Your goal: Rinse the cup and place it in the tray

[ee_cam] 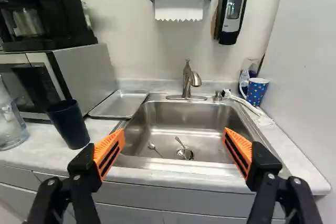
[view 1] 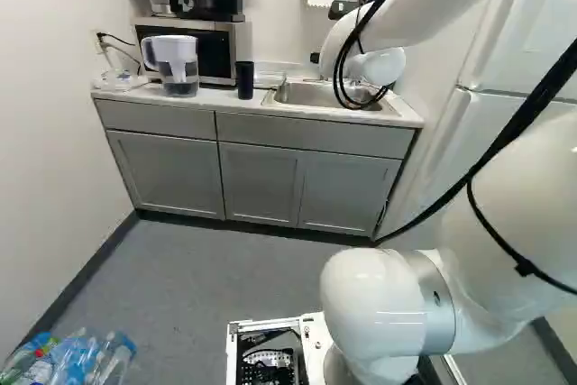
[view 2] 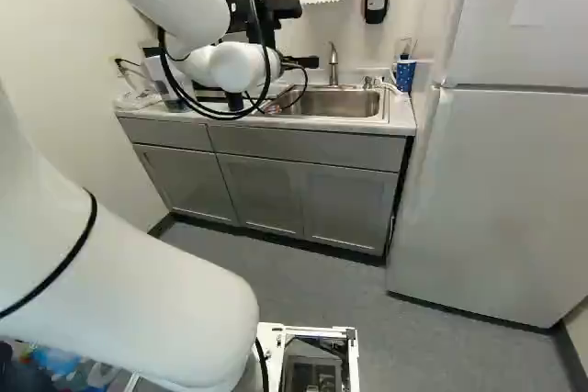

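The gripper (view 2: 308, 62) is mostly hidden behind the white wrist in the right base view. Seen from the wrist, the gripper (ee_cam: 174, 153) is wide open with nothing between its fingers, facing the sink (ee_cam: 199, 121). A dark cup (ee_cam: 69, 124) stands upright on the counter left of the sink, beyond and outside one finger; the left base view also shows this dark cup (view 1: 244, 80). The shallow metal tray (ee_cam: 119, 103) lies between microwave and sink. A blue dotted cup (ee_cam: 256, 91) stands at the sink's far right corner. The faucet (ee_cam: 190, 80) rises behind the basin.
Spoons (ee_cam: 181, 142) lie by the drain. Beside the dark cup are a water pitcher (view 1: 177, 64) and the microwave (ee_cam: 81, 77) with a coffee maker on it. A soap dispenser (ee_cam: 232, 6) and towel dispenser hang above. The fridge (view 2: 501, 181) stands right; bottles (view 1: 72, 358) lie on the floor.
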Motion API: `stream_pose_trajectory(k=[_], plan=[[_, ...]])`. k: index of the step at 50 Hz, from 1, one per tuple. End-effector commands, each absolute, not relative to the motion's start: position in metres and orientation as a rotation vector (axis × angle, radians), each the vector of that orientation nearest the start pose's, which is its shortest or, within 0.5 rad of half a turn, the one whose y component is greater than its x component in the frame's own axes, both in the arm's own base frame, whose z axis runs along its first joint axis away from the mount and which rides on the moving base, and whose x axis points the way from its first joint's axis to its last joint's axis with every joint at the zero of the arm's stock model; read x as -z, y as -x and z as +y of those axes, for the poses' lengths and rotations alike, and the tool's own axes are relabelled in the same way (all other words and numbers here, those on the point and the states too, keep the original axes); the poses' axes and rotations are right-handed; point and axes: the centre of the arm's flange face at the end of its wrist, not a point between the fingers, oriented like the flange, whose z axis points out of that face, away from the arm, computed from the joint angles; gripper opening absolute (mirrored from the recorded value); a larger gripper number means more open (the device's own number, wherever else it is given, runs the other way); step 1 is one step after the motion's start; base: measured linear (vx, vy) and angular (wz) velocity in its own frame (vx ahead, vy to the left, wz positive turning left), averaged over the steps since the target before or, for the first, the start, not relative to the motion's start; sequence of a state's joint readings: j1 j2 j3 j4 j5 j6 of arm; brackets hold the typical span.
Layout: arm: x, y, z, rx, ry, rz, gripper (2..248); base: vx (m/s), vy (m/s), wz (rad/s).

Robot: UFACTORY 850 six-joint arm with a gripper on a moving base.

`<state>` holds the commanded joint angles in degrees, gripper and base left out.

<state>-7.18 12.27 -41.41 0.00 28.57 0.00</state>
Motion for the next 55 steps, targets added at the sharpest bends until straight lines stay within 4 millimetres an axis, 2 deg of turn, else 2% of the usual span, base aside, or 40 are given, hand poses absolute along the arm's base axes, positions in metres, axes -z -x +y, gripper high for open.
stream_pose_trajectory(k=[55], plan=[[-0.649, -0.443, -0.055, 2.089, 2.447, 0.150, 247, 0.000, 0.000, 0.000]])
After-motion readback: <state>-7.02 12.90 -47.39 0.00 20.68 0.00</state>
